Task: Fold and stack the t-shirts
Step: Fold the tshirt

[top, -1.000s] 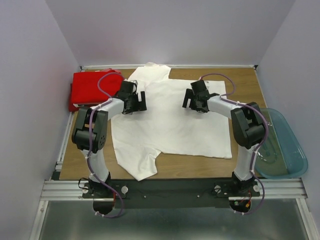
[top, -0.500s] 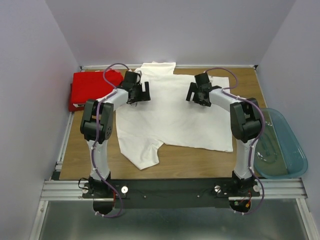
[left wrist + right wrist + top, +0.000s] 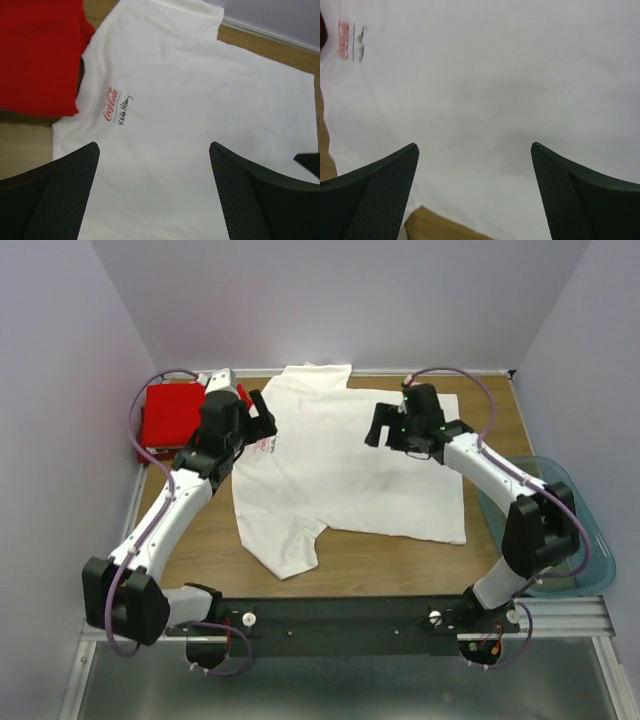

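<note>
A white t-shirt (image 3: pixel 345 470) lies spread flat, front up, across the middle of the table, its small red chest logo (image 3: pixel 111 102) showing. A plain red t-shirt (image 3: pixel 168 416) sits folded at the back left, its edge touching the white shirt's left sleeve (image 3: pixel 85 65). My left gripper (image 3: pixel 262 418) hovers open over the white shirt's left chest, nothing between its fingers (image 3: pixel 60 190). My right gripper (image 3: pixel 381 431) hangs open above the shirt's right half, with only white cloth (image 3: pixel 485 100) below it.
A translucent blue tub (image 3: pixel 590 540) stands at the table's right edge beside the right arm. Bare wooden table (image 3: pixel 200 540) shows left of and in front of the shirt. A white rail and grey walls bound the back and sides.
Both arms have stretched out and lifted off the white shirt, the left one swinging to the left. The shirt slid back a little early on and now lies still.
</note>
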